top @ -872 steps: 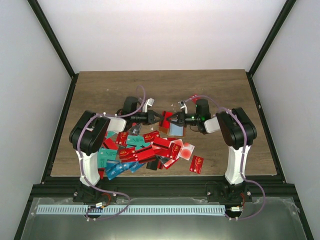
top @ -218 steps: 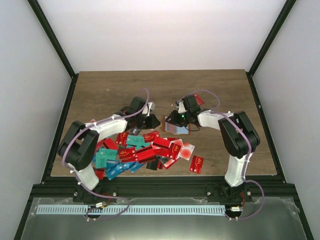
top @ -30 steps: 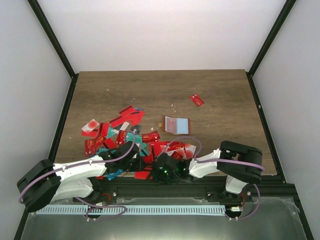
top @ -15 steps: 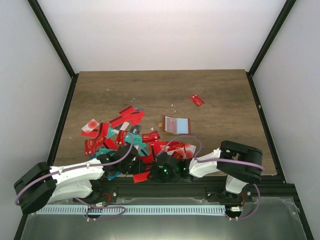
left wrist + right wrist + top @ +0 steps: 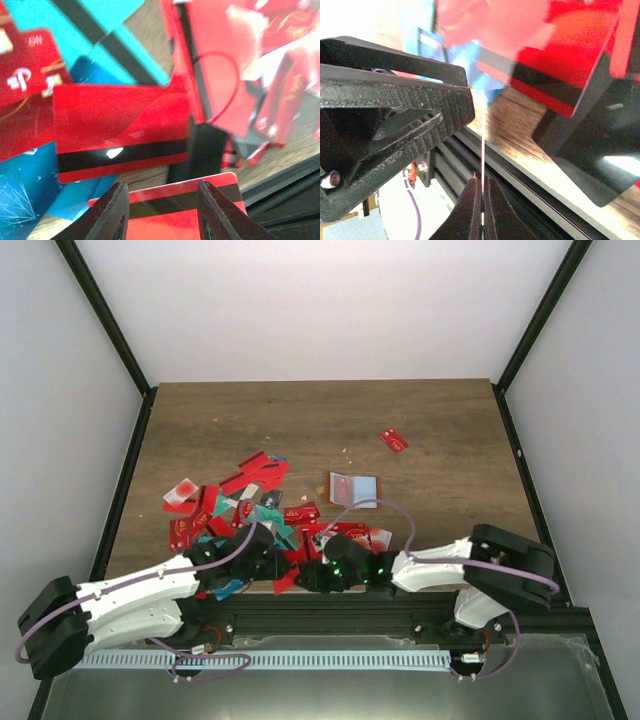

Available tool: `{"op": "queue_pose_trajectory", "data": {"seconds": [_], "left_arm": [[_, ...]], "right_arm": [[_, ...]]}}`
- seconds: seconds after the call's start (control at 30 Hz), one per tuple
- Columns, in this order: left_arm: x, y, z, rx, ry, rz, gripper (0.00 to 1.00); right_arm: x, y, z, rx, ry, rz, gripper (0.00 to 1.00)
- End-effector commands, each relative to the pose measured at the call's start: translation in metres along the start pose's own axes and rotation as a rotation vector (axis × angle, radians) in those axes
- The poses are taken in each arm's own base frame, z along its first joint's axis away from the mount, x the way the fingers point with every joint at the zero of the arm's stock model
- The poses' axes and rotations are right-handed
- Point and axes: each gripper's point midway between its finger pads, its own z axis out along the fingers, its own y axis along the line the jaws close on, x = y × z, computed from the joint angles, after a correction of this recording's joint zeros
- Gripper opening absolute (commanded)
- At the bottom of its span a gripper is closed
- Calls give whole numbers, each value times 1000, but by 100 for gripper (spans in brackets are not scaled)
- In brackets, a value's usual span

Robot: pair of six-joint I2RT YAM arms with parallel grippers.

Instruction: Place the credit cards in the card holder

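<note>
Two grippers are crowding together low in the centre of the overhead frame, right at the table's near edge. The right gripper is pinching a thin plastic card, which is showing edge-on as a pale sliver running up between the closed fingertips. The left gripper is standing part-way open. Its jaws are framing a red card with a black stripe without clamping it, since that card is spreading wider than the gap. Whether it is the same card the right gripper has, I cannot tell.

The brown folding leather-like card holder is lying open, pale blue side up, just above centre in the overhead frame, well apart from both grippers. The loose heap of mostly red credit cards is sprawling to its lower left. One stray red card is sitting alone toward the upper right.

As for what could go wrong, that pinch is looking slim. It is gripping close to the card's edge, so any swing on the way to the holder could twist the card or drop it off the table's lip. The left gripper's black body is also looming just beside the card, and a bump from it could knock the card askew. And the holder is lying loose, so a push could slide it.

Only the overhead camera is showing the holder and the gap to cross. Only the right wrist camera is showing the pinch itself, and both wrist cameras are showing the left gripper's parted jaws.
</note>
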Motion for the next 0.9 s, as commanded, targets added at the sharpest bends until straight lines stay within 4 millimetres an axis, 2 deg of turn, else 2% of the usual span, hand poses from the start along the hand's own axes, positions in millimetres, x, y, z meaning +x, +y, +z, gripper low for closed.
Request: {"op": "queue_pose_trajectory", "data": {"seconds": [0.0, 0.07, 0.2, 0.33, 0.47, 0.57, 0.67, 0.87], "left_arm": [[-33, -20, -30, -19, -109, 63, 43], [-52, -29, -44, -41, -167, 95, 46], [-94, -62, -70, -13, -272, 184, 48], [-133, -88, -84, 17, -331, 320, 49], [-159, -113, -96, 126, -308, 431, 57], [-159, -130, -104, 211, -253, 518, 64], [-145, -137, -106, 262, -181, 587, 70], [-121, -138, -116, 320, -102, 667, 71]], "right_arm": [[-26, 12, -31, -51, -65, -119, 1], [-42, 20, -50, -80, -91, -176, 1], [-82, 27, -92, -92, -178, -302, 1], [-122, 22, -132, -64, -264, -403, 1], [-136, 20, -153, -118, -268, -486, 1], [-132, 31, -159, -208, -238, -548, 1], [-123, 49, -163, -307, -208, -608, 1], [-107, 64, -165, -448, -149, -696, 1]]}}
